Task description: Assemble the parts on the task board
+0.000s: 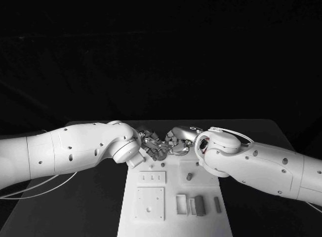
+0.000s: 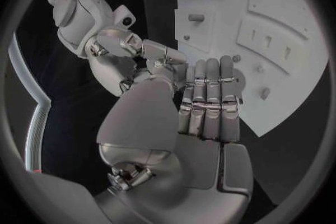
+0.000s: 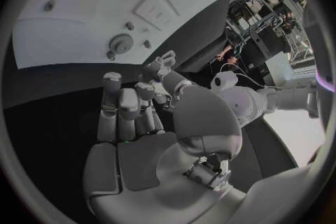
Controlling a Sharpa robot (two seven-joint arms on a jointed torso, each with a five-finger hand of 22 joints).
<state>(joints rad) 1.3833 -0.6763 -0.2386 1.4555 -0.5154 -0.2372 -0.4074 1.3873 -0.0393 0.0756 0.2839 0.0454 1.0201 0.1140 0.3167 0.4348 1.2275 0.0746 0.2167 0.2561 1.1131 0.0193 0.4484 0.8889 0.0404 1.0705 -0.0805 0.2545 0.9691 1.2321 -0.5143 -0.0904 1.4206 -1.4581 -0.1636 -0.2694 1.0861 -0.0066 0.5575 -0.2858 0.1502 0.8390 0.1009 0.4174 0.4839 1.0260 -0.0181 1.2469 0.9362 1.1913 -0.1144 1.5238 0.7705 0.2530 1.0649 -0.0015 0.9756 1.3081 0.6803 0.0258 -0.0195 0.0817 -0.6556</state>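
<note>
The white task board (image 1: 172,217) lies lengthwise in the middle of the table. My two hands meet fingertip to fingertip above its far end. My left hand (image 1: 155,147) (image 2: 209,102) holds its fingers straight and side by side, palm bare. My right hand (image 1: 180,139) (image 3: 127,115) has its fingers slightly bent, and I see nothing in its palm; it reaches toward the left hand's thumb (image 2: 140,50). A small gear (image 3: 120,43) with short pegs around it lies on the board just past the right fingertips. A short peg (image 1: 190,175) and upright blocks (image 1: 198,205) stand nearer me.
Two raised rectangular plates (image 1: 151,202) with slots sit on the board's left half. The black table (image 1: 83,207) runs on either side of the board. Both white forearms (image 1: 68,150) close off the board's far end.
</note>
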